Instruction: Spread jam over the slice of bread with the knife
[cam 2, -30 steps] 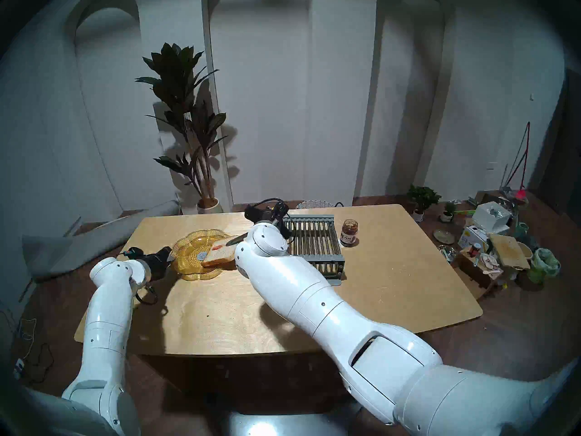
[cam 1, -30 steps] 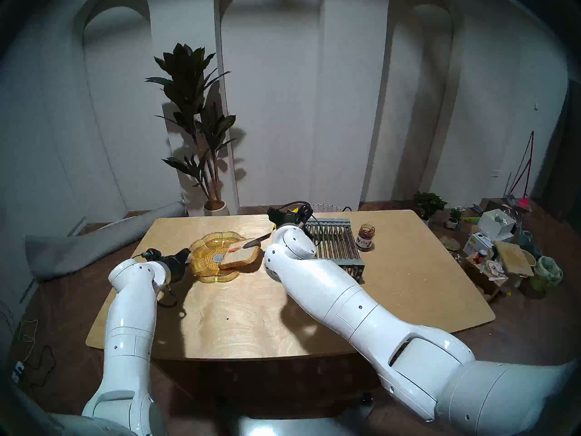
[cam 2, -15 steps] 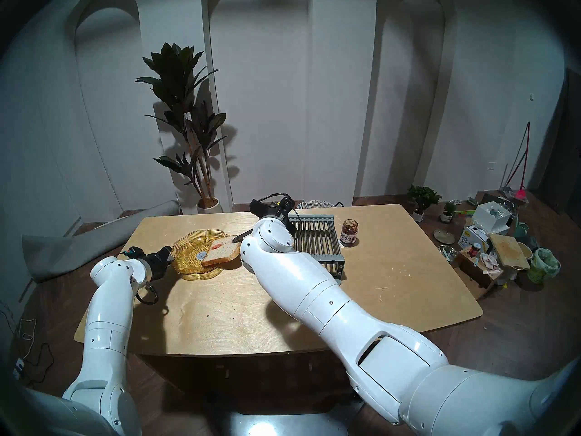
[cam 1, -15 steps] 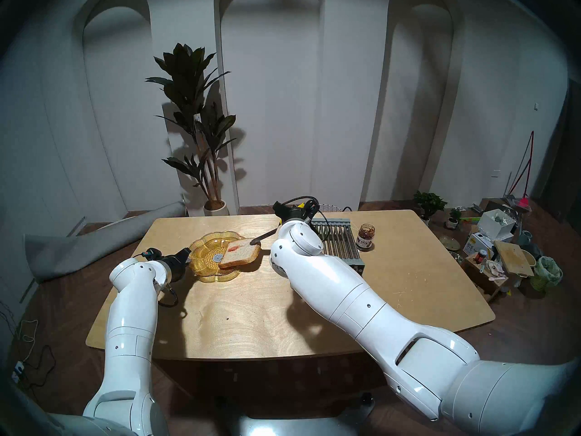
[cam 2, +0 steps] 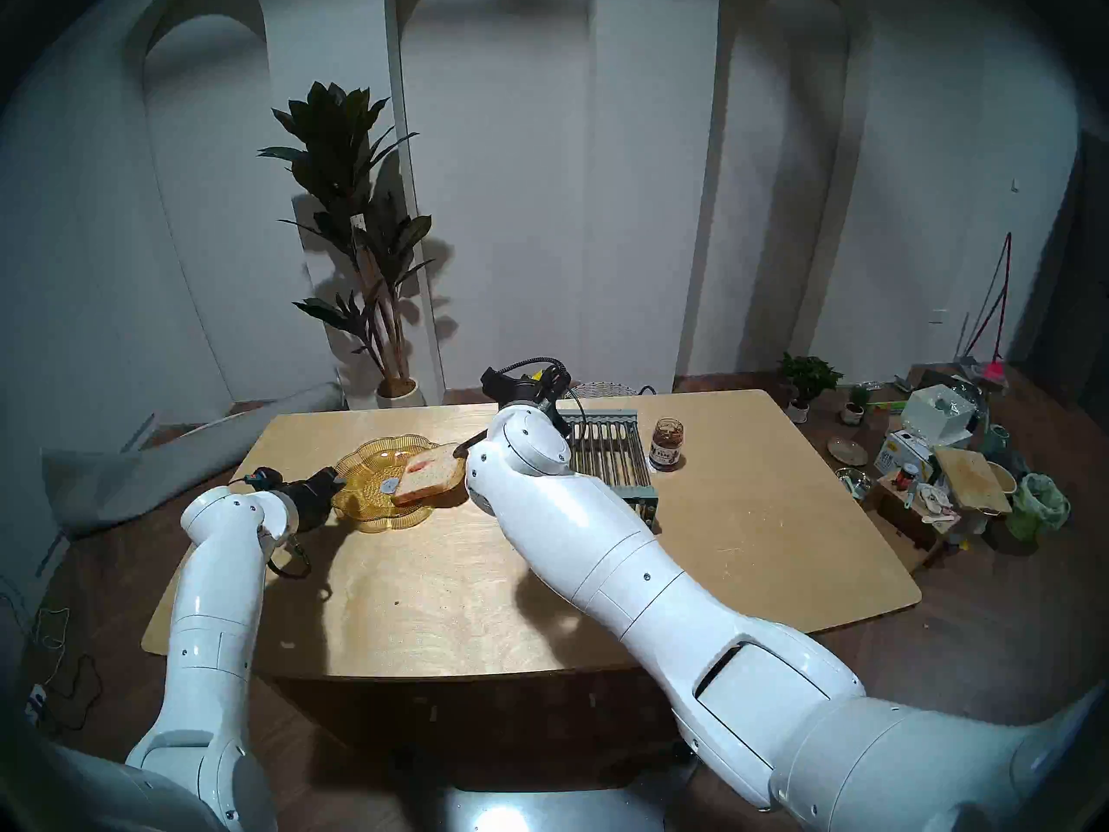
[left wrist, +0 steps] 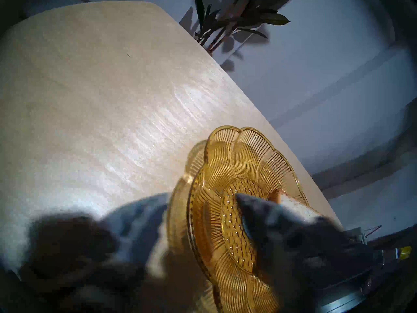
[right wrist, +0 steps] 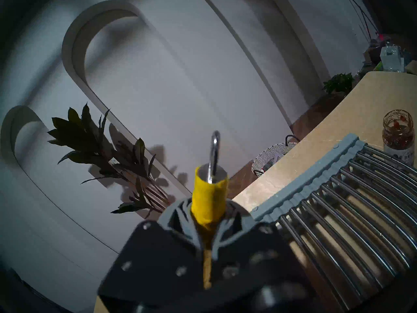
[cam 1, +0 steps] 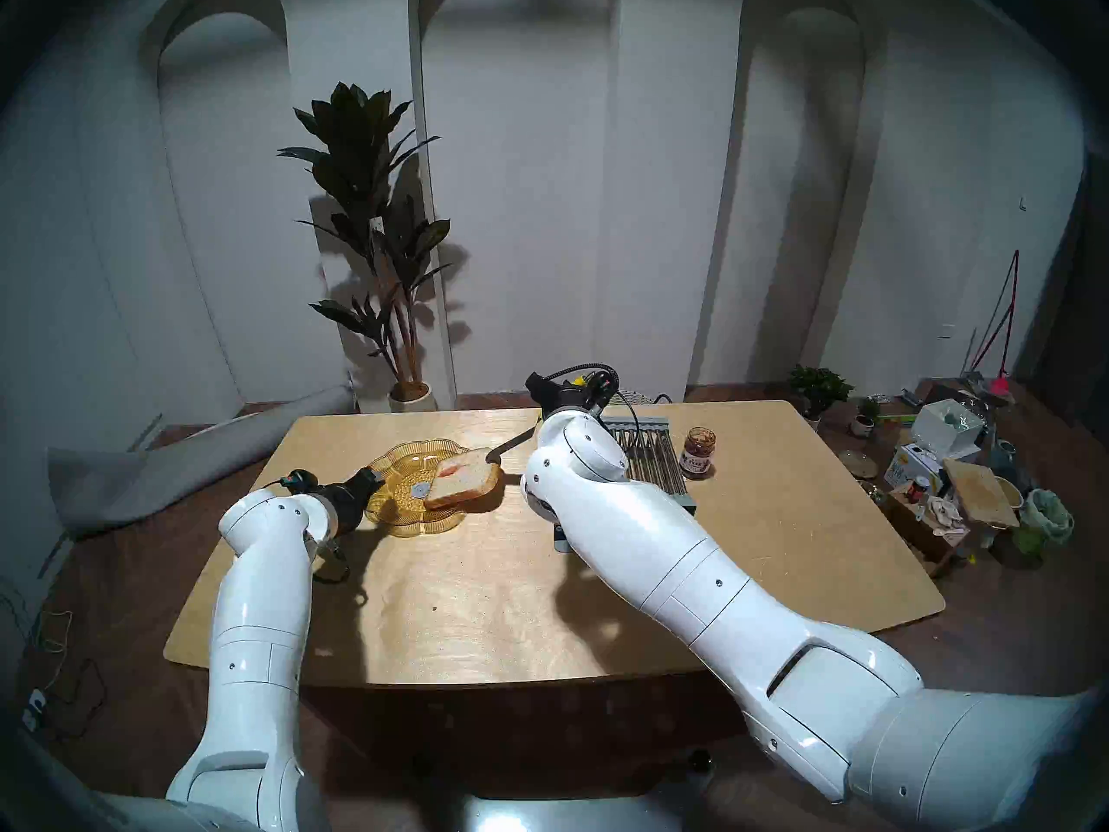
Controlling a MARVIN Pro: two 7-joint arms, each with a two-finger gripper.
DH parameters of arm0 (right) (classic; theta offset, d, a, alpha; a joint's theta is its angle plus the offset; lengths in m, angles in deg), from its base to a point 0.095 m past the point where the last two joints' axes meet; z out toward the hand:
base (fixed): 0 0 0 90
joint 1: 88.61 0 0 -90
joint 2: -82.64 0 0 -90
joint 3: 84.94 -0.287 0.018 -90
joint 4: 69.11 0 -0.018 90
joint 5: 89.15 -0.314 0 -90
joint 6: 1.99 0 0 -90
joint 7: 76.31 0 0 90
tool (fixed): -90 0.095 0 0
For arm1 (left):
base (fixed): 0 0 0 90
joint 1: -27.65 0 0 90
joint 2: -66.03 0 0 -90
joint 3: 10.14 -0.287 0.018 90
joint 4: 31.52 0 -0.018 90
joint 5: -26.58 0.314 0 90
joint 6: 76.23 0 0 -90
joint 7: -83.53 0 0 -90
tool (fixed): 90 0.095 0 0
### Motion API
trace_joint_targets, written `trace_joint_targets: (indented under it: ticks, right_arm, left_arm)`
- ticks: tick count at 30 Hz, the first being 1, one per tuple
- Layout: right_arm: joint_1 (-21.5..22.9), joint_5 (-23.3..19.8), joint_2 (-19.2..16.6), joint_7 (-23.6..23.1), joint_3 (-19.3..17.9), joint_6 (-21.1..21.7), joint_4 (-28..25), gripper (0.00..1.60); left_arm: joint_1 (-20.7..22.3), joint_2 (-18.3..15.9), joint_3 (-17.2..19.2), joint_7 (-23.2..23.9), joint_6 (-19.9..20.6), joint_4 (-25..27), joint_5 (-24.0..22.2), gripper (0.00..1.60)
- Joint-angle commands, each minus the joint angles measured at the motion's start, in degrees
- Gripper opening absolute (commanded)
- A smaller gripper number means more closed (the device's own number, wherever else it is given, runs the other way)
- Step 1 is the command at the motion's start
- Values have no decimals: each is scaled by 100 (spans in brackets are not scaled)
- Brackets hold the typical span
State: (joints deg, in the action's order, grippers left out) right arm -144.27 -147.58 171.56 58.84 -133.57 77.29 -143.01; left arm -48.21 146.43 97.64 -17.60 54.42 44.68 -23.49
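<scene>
The slice of bread (cam 1: 463, 478) is pale and speckled with a golden-brown crust and a red smear of jam (cam 1: 449, 469). It lies on an amber ribbed plate (cam 1: 414, 515). The knife (right wrist: 210, 199) has a bright yellow handle and grey blade. The desk (cam 1: 480, 608) is light wood; the rack (cam 1: 651, 458) is grey with steel bars.

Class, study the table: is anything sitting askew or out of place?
Yes. The slice of bread lies half off the amber glass plate, one end propped on the rim and overhanging the table. Its jam is just one small red patch by one edge, not spread. The knife's tip is at the bread's far right corner.
</scene>
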Motion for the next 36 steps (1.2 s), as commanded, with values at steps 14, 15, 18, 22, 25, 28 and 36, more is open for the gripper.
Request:
trace_joint_targets:
  ticks: [14,15,18,22,25,28,36]
  right_arm:
    - [3,-151,9,-113,22,71,-446,0]
    - [-7,-169,-4,-120,22,89,-480,0]
    - [-38,-169,-63,-190,16,58,-558,0]
    - [-118,-149,-257,-407,-22,-36,-767,0]
    - [-180,-105,-455,-568,-89,-165,-956,0]
    - [-236,-97,-647,-729,-205,-284,-1151,0]
    - [-361,202,-1243,-971,-344,-384,-1739,0]
  left_arm:
    - [-356,-72,-275,49,-532,1296,519,160]
    - [-431,-49,-268,84,-571,1470,520,160]
    - [-474,-250,-513,213,-923,1631,896,160]
    - [-697,-377,-726,271,-1189,1926,1262,160]
    - [-906,-442,-833,262,-1404,2132,1538,160]
    - [-1107,-494,-889,255,-1604,2332,1768,160]
    - [-1746,-645,-999,164,-2212,2841,2486,160]
